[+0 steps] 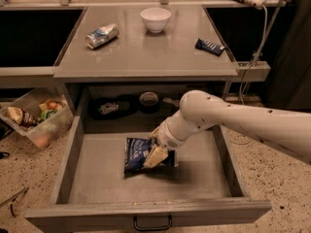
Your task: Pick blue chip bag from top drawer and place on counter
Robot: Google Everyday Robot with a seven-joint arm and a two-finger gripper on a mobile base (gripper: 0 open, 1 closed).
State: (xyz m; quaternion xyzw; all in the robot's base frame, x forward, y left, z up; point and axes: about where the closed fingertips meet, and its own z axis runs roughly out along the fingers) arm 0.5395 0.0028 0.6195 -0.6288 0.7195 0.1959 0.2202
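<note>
The top drawer [97, 174] stands pulled wide open at the front, with its black handle [152, 223] low on the grey front panel. Its flat grey floor is bare on the left and along the near edge.

A little right of the middle of that floor lies the blue chip bag [135, 155], crinkled, with white lettering facing up. It rests flat on the drawer floor, apart from all four walls.

The pincer [156, 155] is down inside the drawer, right on the bag's right half, its pale tip overlapping the wrapper. From this angle I cannot tell how far it is open, or whether it has hold of the bag. The thick white arm [233, 120] reaches in from the right, crosses above the drawer's right wall and bends down to the bag.

Behind the drawer, in the shadowed recess under the worktop, sit a dark round thing [148, 100] and a flat dark object [109, 108] to its left; what they are is not clear.

On the speckled floor to the left stands a clear plastic bin [36, 120] holding assorted items.

Above, the worktop [146, 57] carries three things, well apart from each other: a crushed can [102, 35] lying on its side at the left, a white bowl [155, 19] upright near the far edge, and a small dark blue bar wrapper [210, 46] at the right edge. A cable [257, 47] hangs down beyond the right side.
</note>
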